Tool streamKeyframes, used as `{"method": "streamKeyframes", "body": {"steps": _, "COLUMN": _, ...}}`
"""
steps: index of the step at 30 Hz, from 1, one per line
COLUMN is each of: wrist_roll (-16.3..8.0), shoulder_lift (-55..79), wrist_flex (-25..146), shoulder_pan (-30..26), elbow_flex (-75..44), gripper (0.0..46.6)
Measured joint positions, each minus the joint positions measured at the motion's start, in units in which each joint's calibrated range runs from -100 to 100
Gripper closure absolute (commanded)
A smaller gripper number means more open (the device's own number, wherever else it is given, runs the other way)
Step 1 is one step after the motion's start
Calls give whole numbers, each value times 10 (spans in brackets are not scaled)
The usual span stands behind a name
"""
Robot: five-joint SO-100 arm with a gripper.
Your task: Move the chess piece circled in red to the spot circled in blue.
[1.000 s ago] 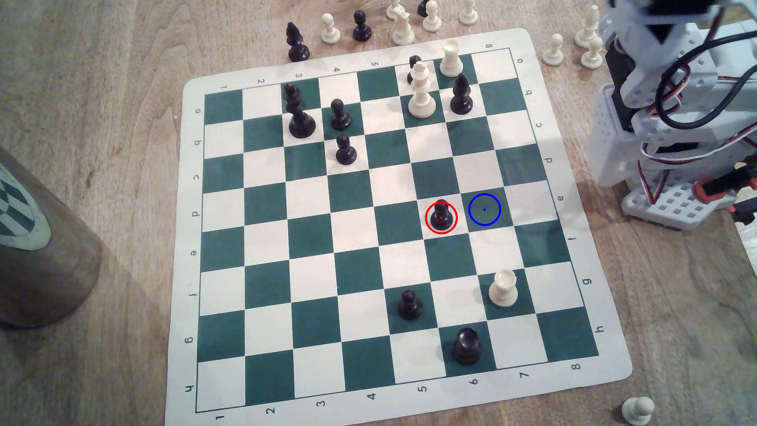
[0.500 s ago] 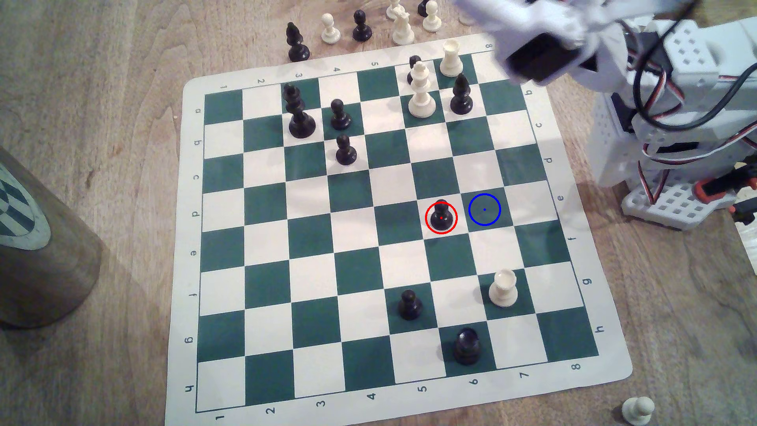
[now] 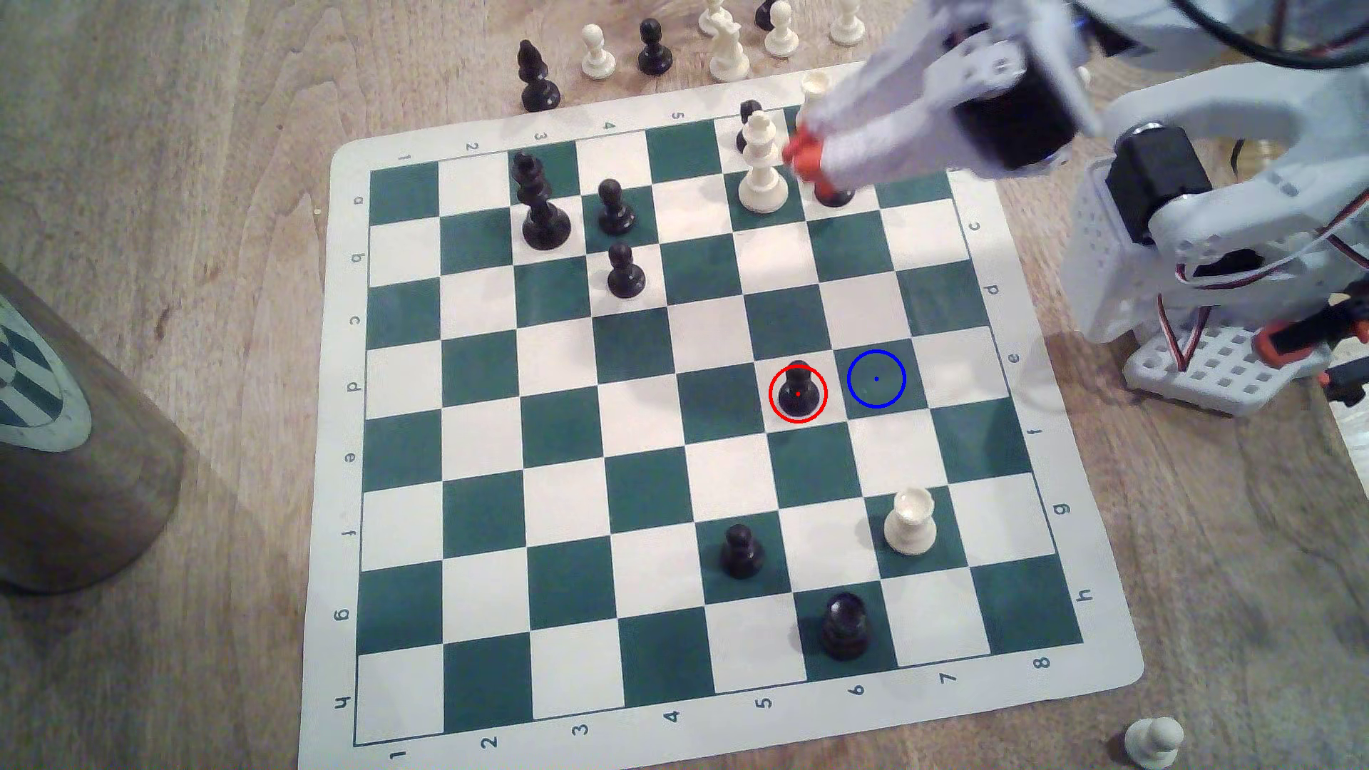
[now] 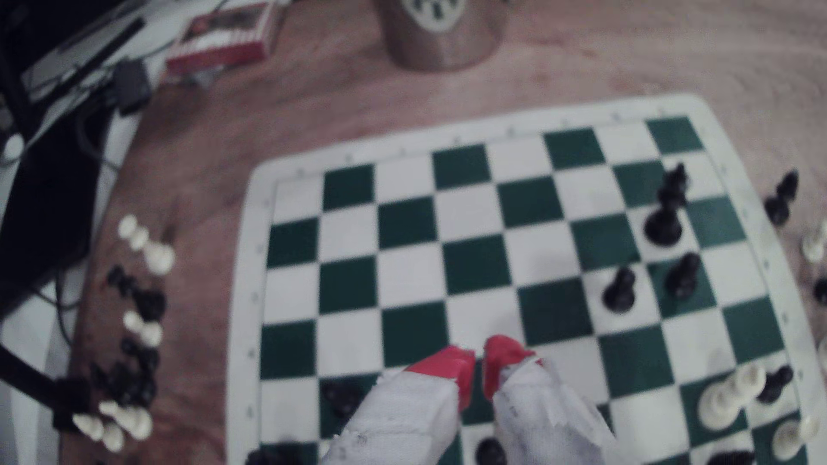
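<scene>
The pawn (image 3: 797, 391) stands red-ringed, just left of the spot (image 3: 876, 378) in the exterior view — untouched. The pincer (image 3: 798, 154) hovers far up the board (image 3: 348, 444), nearly clenched, empty.

- The board (image 3: 711, 444) is checked in dark green and white, with a white border carrying dark letters and numbers.
- The chess piece (image 3: 798, 386) is glossy black, ringed in red with a red dot.
- The spot (image 3: 876, 379) — a dark green square — bears a thin blue ring and blue centre dot.
- The gripper (image 3: 796, 154) is white with orange-red tips (redder in the wrist view (image 4: 479, 364)).
- The table (image 3: 185, 185) is pale brown wood grain.
- The other pieces are black or cream — the rook (image 3: 910, 520) is cream.
</scene>
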Motion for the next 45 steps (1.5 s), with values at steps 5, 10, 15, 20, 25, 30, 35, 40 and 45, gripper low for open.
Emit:
{"method": "streamKeyframes", "body": {"steps": 5, "wrist_roll": -21, "shoulder_lift": 64, "wrist_flex": 32, "shoulder_pan": -25, "elbow_flex": -23, "gripper": 460}}
{"method": "streamKeyframes", "body": {"steps": 10, "wrist_roll": -20, "shoulder_lift": 123, "wrist_flex": 57, "shoulder_pan": -41, "elbow_flex": -38, "gripper": 360}}
{"method": "streamKeyframes", "body": {"steps": 15, "wrist_roll": -49, "shoulder_lift": 225, "wrist_flex": 38, "shoulder_pan": -21, "elbow_flex": -65, "gripper": 339}}
{"method": "streamKeyframes", "body": {"steps": 20, "wrist_roll": -70, "shoulder_lift": 328, "wrist_flex": 34, "shoulder_pan": 18, "elbow_flex": -80, "gripper": 316}}
{"method": "streamKeyframes", "body": {"steps": 25, "wrist_roll": -79, "shoulder_lift": 387, "wrist_flex": 13, "shoulder_pan": 31, "elbow_flex": -71, "gripper": 302}}
{"method": "streamKeyframes", "body": {"steps": 30, "wrist_roll": -85, "shoulder_lift": 405, "wrist_flex": -10, "shoulder_pan": 10, "elbow_flex": -40, "gripper": 308}}
{"method": "streamKeyframes", "body": {"steps": 35, "wrist_roll": -90, "shoulder_lift": 437, "wrist_flex": -32, "shoulder_pan": -10, "elbow_flex": -24, "gripper": 309}}
{"method": "streamKeyframes", "body": {"steps": 40, "wrist_roll": -90, "shoulder_lift": 468, "wrist_flex": -66, "shoulder_pan": -7, "elbow_flex": -10, "gripper": 309}}
{"method": "streamKeyframes", "body": {"steps": 45, "wrist_roll": -90, "shoulder_lift": 499, "wrist_flex": -92, "shoulder_pan": -10, "elbow_flex": -10, "gripper": 321}}
